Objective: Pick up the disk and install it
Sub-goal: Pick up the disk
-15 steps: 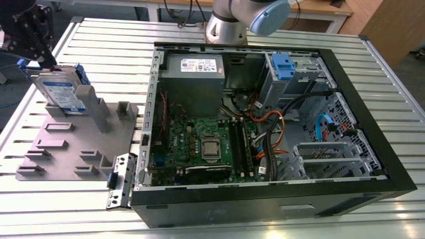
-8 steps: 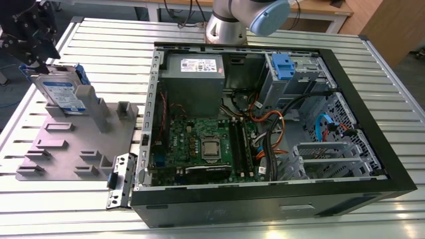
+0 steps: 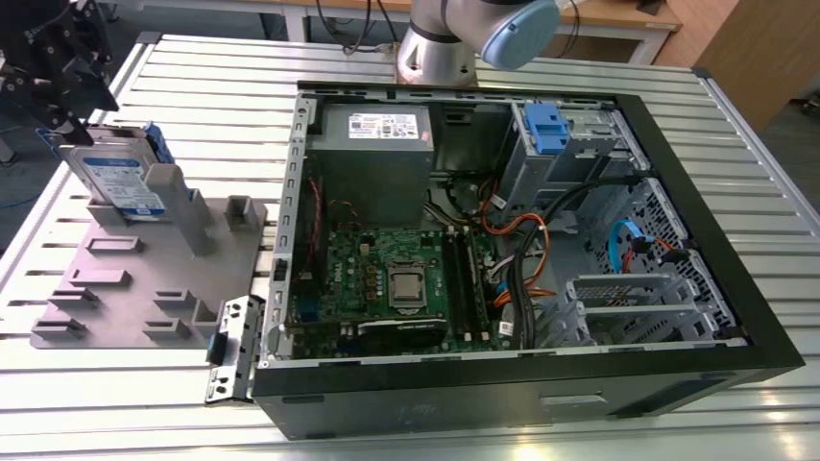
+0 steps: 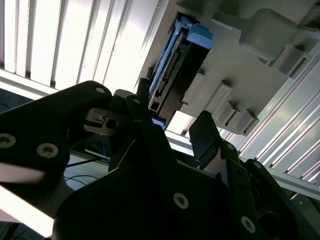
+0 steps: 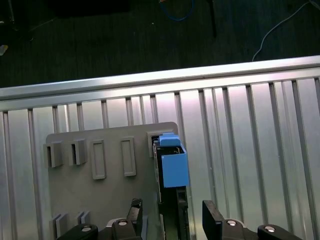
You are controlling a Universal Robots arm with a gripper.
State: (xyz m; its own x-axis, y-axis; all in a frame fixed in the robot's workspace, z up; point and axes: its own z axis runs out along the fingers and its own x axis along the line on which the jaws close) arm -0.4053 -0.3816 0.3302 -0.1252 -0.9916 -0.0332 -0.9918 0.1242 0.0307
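Note:
The disk (image 3: pixel 118 178) stands on edge in a slot at the far end of the grey fixture plate (image 3: pixel 141 288), at the exterior view's left; its white-and-blue label faces the camera. My gripper (image 3: pixel 71 130) hangs just above and behind it. In the first wrist view the disk (image 5: pixel 172 167) is seen edge-on with its blue carrier frame, and my gripper (image 5: pixel 172 220) is open, one dark finger (image 5: pixel 135 215) on each side of the disk with a gap to it. In the second wrist view the gripper (image 4: pixel 170 114) flanks the near end of the disk (image 4: pixel 175 65).
An open computer case (image 3: pixel 717 221) fills the middle of the slatted metal table (image 3: pixel 769 125), holding a grey power-supply box (image 3: pixel 372 134), a motherboard (image 3: pixel 397 279) and a blue drive-bay part (image 3: pixel 544 130). The arm's base (image 3: pixel 443 43) stands behind the case. The plate has several empty slots.

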